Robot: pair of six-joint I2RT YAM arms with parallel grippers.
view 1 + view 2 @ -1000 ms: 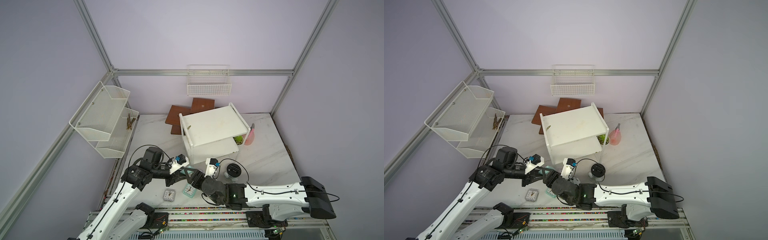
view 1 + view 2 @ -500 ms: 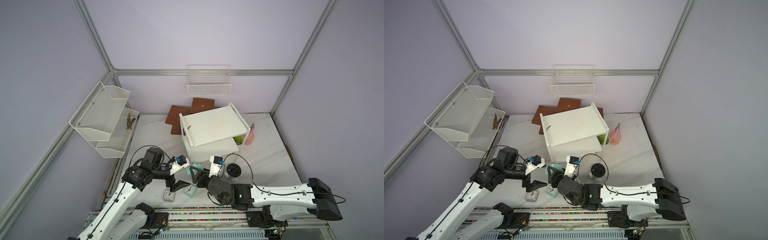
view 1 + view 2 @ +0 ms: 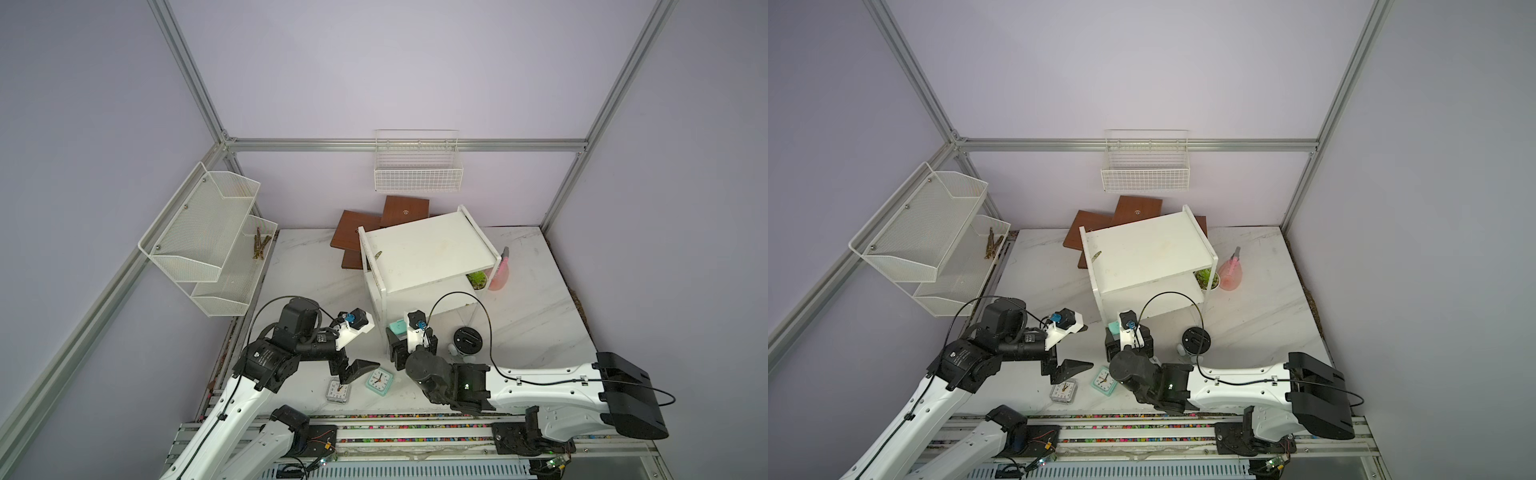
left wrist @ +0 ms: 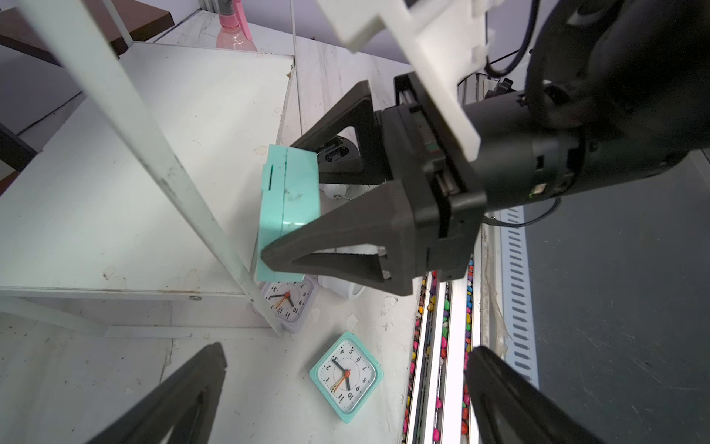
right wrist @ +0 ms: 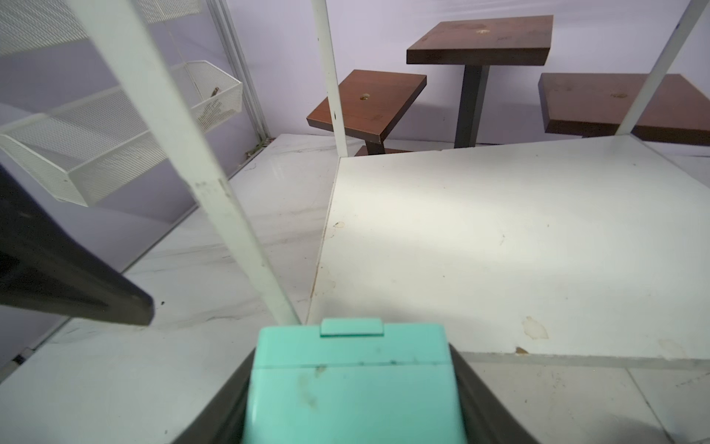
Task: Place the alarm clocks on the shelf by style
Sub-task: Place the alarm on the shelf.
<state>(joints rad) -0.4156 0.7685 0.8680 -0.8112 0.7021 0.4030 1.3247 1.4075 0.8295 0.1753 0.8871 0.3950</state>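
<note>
My right gripper [image 3: 400, 337] is shut on a mint-green alarm clock [image 5: 351, 380], held on edge beside the front-left post of the white shelf [image 3: 428, 249], just short of its lower board [image 5: 499, 238]. My left gripper [image 4: 345, 388] is open and holds nothing, above a second mint-green clock [image 4: 345, 376] lying face up near the front rail. In both top views a whitish-grey clock [image 3: 337, 391] lies under that gripper. Another whitish-grey clock [image 4: 286, 300] lies by the shelf's post. A round black-backed clock [image 3: 467, 340] sits behind my right arm.
Brown wooden stands [image 3: 374, 224] sit behind the shelf. A pink spray bottle [image 3: 500, 272] and a small green plant [image 3: 477, 279] stand at its right. A white mesh rack [image 3: 208, 241] hangs on the left wall, a wire basket [image 3: 417, 170] on the back wall.
My left gripper opened and let go of the mint-green clock. My right gripper kept the clock and carried it to the shelf's front-left post.
</note>
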